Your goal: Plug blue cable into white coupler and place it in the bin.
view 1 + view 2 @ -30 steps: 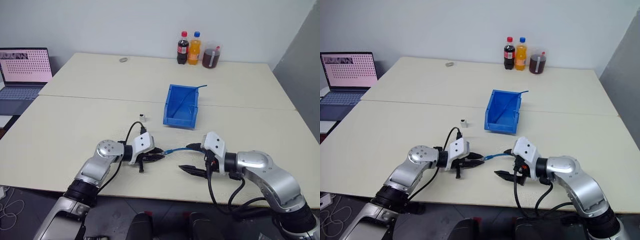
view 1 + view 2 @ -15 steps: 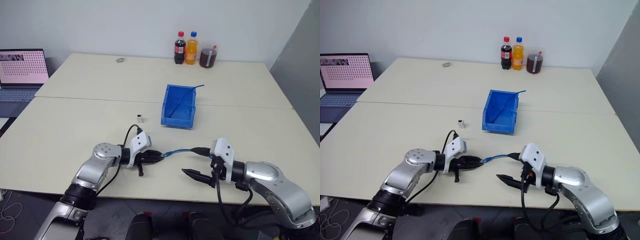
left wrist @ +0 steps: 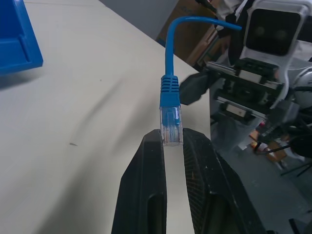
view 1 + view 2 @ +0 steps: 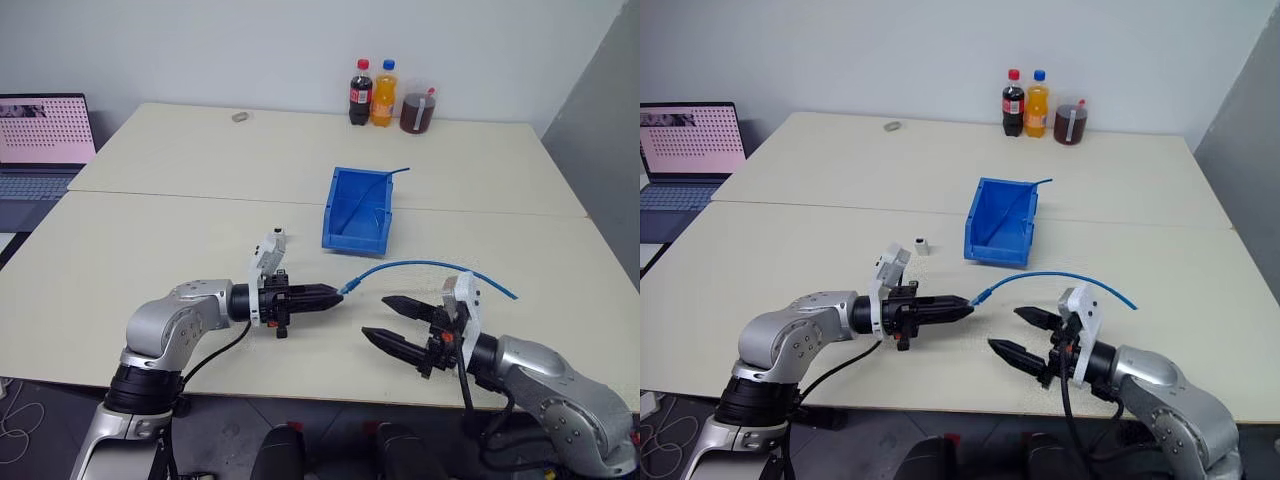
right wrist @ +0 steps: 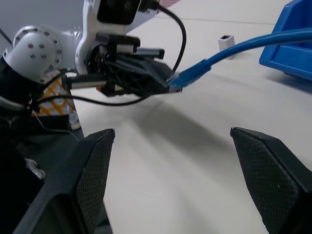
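**Blues on a cream counter**

The cable (image 4: 425, 266) is sky blue with a clear plug. The bin (image 4: 358, 210) is bright blue; the coupler (image 4: 922, 243) is white. Both hands, left (image 4: 335, 293) and right (image 4: 389, 322), have black fingers. The counter (image 4: 180, 240) is pale cream. The bottles (image 4: 371, 95) hold dark and orange drinks.

no legible text, laptop screen (image 4: 45, 128) pattern perhaps unreadable
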